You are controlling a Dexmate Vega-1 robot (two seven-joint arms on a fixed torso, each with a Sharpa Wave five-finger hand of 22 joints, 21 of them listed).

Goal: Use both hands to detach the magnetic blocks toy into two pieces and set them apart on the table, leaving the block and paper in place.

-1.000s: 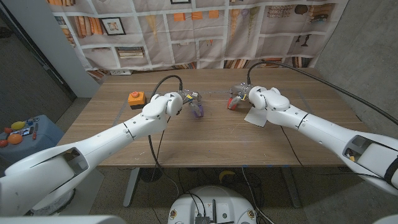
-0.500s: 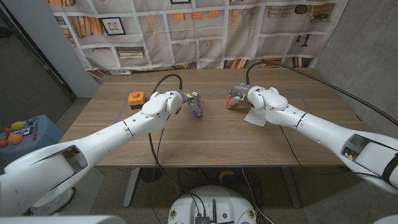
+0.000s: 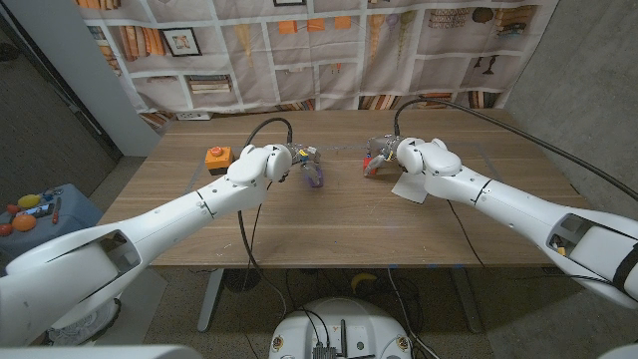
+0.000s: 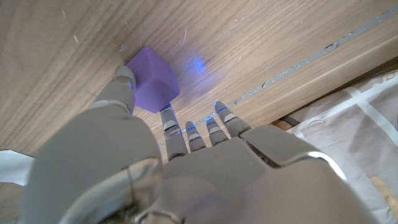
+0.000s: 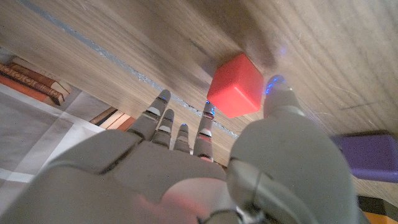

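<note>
Magnetic blocks toy is already split, as I judge it: my left hand (image 3: 299,160) pinches the purple piece (image 4: 153,81) and my right hand (image 3: 384,155) pinches the red piece (image 5: 235,85), both toward the desk's (image 3: 339,224) far edge, well apart. Orange block (image 3: 217,157) and paper (image 3: 409,187) sit untouched. Only letting go of both remains.

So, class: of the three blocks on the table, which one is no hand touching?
The orange block, apart beyond the left hand. That hand holds the purple block; the right hand holds the red block.
</note>
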